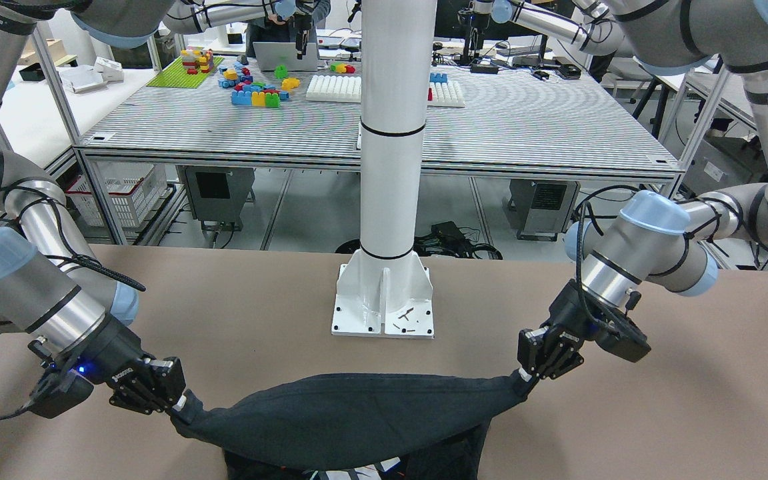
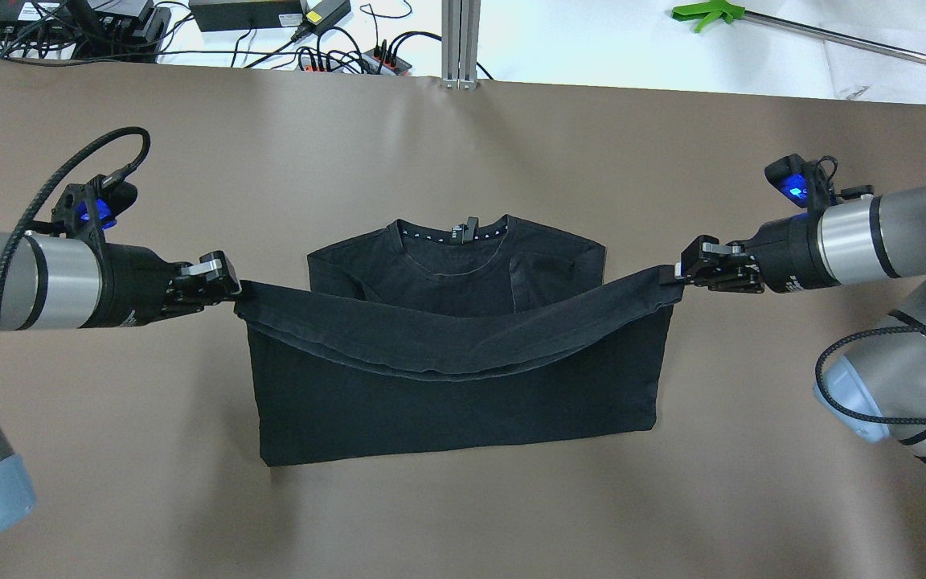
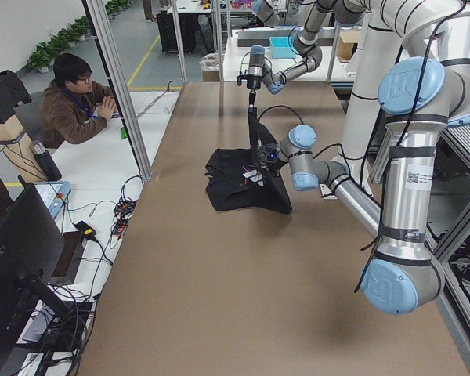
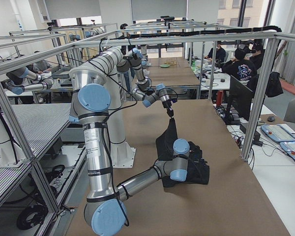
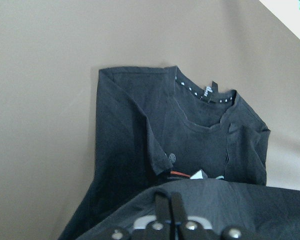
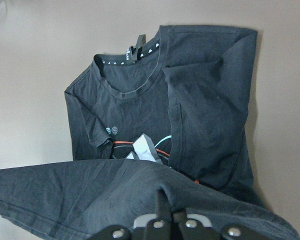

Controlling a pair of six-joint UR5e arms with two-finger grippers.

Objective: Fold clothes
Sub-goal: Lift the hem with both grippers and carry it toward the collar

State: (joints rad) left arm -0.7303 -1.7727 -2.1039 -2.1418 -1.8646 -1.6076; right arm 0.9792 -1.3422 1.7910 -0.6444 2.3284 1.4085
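The clothes are one black T-shirt lying flat on the brown table, collar at the far side. Its lower hem is lifted and stretched in a sagging band between both grippers. My left gripper is shut on the hem's left corner, and my right gripper is shut on the right corner. In the front-facing view the band hangs between the left gripper and the right gripper. Both wrist views look past the held hem onto the shirt's chest.
The white pole's base plate stands on the table behind the shirt. Cables and power strips lie beyond the far table edge, by an aluminium post. A person sits at a desk off the table's far side.
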